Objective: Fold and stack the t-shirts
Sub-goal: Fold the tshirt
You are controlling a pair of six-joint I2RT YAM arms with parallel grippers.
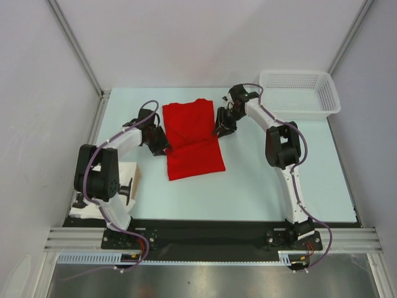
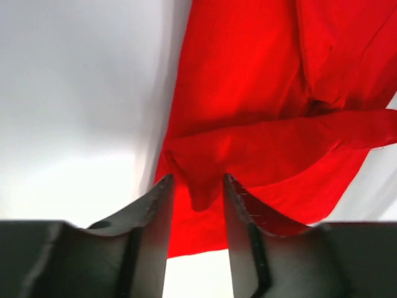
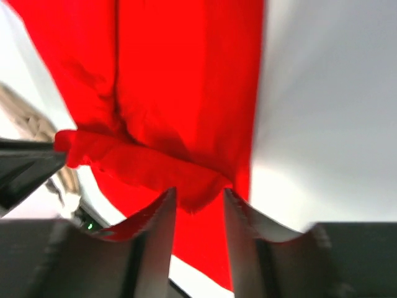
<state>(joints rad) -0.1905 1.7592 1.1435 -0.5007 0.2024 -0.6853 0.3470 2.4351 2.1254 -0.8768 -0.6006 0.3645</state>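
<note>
Two things can go wrong here, and you should watch both. The red t-shirt (image 1: 192, 139) lies in the middle of the table (image 1: 279, 180), partly folded, with a thick folded band across it. The left gripper (image 1: 162, 141) is at its left edge and the right gripper (image 1: 222, 126) at its right edge. In each wrist view the jaws stand apart, with the end of this band lying between them but not squeezed. If you pull an arm away low, I think a finger can catch the loose cloth, drag it and open the fold. If one side moves before the other, the band can twist and the rectangle becomes crooked. The left arm comes from the lower left of the top view and bends inward. The right arm rises from the lower right and curves back to the left. Both wrists are low, facing each other across the shirt.
</note>
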